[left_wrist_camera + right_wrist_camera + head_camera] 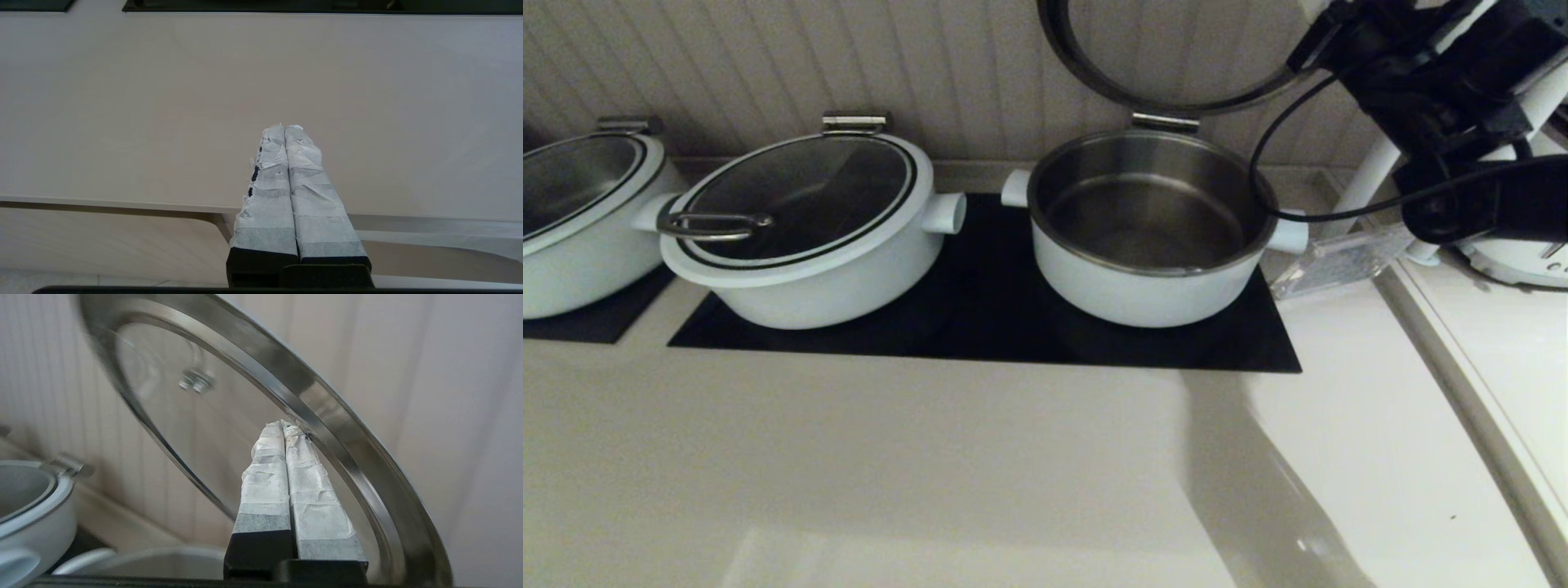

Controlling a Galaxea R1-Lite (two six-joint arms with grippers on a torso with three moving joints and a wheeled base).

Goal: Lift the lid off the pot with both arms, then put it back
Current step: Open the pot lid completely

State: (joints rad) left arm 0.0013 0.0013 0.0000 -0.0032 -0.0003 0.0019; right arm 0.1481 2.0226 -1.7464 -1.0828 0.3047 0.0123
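Note:
The pot [1143, 298] stands open on the right of the black cooktop [980, 327], its steel lining bare. The lid [1168, 49] is tilted up above the pot's back edge, by the steel hinge clip [1165, 122]. My right arm [1437, 90] reaches in from the upper right. In the right wrist view my right gripper [282, 424] is shut, with its tips against the steel inner rim [327, 412] on the lid's underside. My left gripper [283, 127] is shut and empty above the bare counter [163, 102], out of the head view.
A wider white pot [809, 269] with a loop-handled lid sits left of the open pot, and another [580, 237] is at the far left. A clear plastic piece [1339, 257] and a white appliance [1519, 261] stand at the right. A ribbed wall runs behind.

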